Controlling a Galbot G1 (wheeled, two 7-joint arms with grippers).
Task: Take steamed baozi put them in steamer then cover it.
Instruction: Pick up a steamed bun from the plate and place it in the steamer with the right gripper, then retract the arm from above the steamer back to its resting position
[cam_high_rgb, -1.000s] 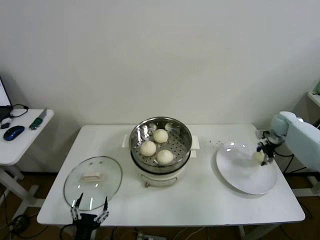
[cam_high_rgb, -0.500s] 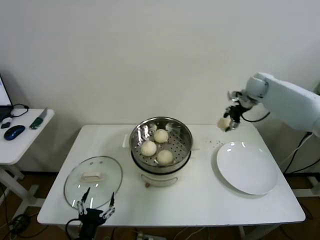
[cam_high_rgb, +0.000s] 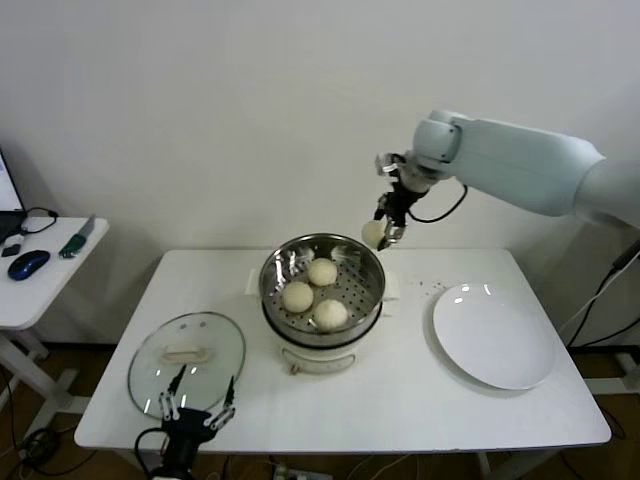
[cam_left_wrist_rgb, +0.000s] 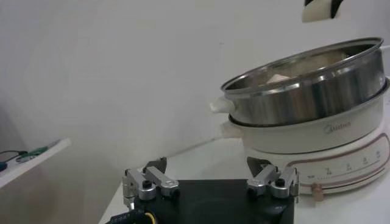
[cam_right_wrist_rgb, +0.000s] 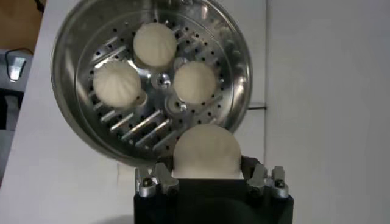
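Landmark: steamer (cam_high_rgb: 322, 290), steel basket on a cream pot base, centre of the white tabletop (cam_high_rgb: 400, 400).

Nearest the robot: left gripper (cam_high_rgb: 197, 403) sits low at the front edge of the tabletop, on the near left side of the steamer. Its fingers (cam_left_wrist_rgb: 149, 182) stand wide apart with nothing between them. In the left wrist view the steamer's wall rises beyond those fingers, well clear of them.

Just past that gripper: glass lid (cam_high_rgb: 186, 362) lies flat on the tabletop to the left of the steamer, cream bar handle up, not touching the pot base.

Right of the steamer: white plate (cam_high_rgb: 495, 335), flat on the tabletop, apart from the pot base.

In the steamer: three buns (cam_high_rgb: 322, 271) rest on the perforated floor, clustered about the middle; the right wrist view shows them spaced around the centre boss, none touching the wall.

Farthest: right gripper (cam_high_rgb: 381, 233) hangs in the air above the steamer's far right rim. Its fingers are closed on the fourth bun (cam_right_wrist_rgb: 206, 152), one either side, the bun seated between them and bulging out ahead of the tips. Held bun is above the rim, clear of the basket and the three buns below.
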